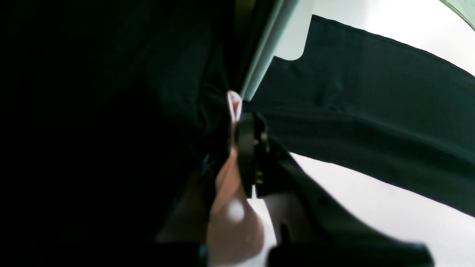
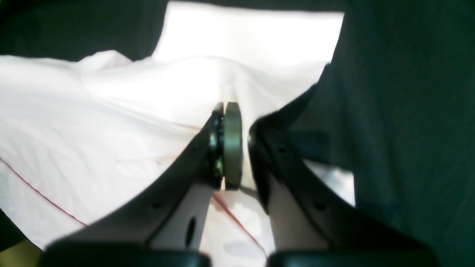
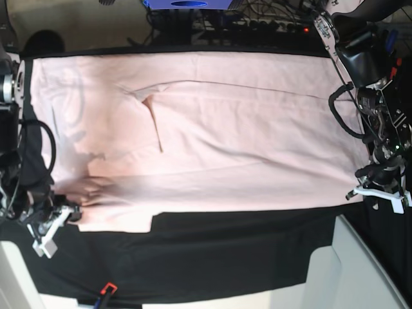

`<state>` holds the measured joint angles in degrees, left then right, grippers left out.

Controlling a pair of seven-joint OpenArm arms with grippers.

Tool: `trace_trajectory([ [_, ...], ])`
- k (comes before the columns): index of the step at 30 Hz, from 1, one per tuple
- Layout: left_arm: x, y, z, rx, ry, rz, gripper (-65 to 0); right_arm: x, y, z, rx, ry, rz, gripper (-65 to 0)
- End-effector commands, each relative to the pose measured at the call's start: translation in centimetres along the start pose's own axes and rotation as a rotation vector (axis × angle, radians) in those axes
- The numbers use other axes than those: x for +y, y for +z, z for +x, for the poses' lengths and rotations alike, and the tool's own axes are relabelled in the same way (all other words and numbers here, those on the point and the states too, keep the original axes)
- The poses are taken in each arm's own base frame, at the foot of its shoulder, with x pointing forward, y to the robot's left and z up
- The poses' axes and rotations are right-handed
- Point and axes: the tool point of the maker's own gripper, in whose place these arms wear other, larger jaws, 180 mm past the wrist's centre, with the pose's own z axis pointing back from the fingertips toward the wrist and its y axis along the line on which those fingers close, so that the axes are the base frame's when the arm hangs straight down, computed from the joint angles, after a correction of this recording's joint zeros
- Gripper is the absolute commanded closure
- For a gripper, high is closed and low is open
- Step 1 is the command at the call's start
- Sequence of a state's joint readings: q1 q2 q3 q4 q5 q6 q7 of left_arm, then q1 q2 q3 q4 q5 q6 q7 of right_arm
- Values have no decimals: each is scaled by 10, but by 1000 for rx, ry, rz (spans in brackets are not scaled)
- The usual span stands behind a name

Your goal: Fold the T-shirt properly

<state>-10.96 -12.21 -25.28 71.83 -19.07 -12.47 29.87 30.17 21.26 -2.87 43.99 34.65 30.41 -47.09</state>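
The pale pink T-shirt (image 3: 212, 135) lies spread flat, plain side up, on the black table cloth (image 3: 212, 251), with folds near its middle. My left gripper (image 3: 359, 185) is at the shirt's right edge. In the left wrist view it (image 1: 237, 118) is shut on a pinch of pink cloth (image 1: 232, 207). My right gripper (image 3: 66, 216) is at the shirt's lower left corner. In the right wrist view its pads (image 2: 233, 144) are pressed together on the shirt (image 2: 92, 122), which shows a thin red seam line.
The black cloth hangs over the table edge (image 1: 371, 111). A white table part (image 3: 360, 270) shows at the lower right. Cables and a blue box (image 3: 187, 5) sit behind the far edge. A small red and blue object (image 3: 106, 290) lies near the front edge.
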Motion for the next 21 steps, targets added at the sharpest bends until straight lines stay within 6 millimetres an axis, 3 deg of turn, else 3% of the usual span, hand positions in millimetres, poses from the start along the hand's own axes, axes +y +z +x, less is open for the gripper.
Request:
trace_trajectory([
  [1, 2, 1, 24, -70, -16, 3, 0, -5, 12, 27, -71, 14, -6, 0],
  [5, 2, 1, 20, -61, -22, 2, 0, -5, 9, 16, -55, 8, -3, 0],
  [17, 9, -6, -1, -41, 2, 12, 0, 4, 10, 12, -66, 43, 5, 0],
  [21, -8, -13, -13, -37, -42, -31, 0, 4, 10, 12, -66, 43, 5, 0],
])
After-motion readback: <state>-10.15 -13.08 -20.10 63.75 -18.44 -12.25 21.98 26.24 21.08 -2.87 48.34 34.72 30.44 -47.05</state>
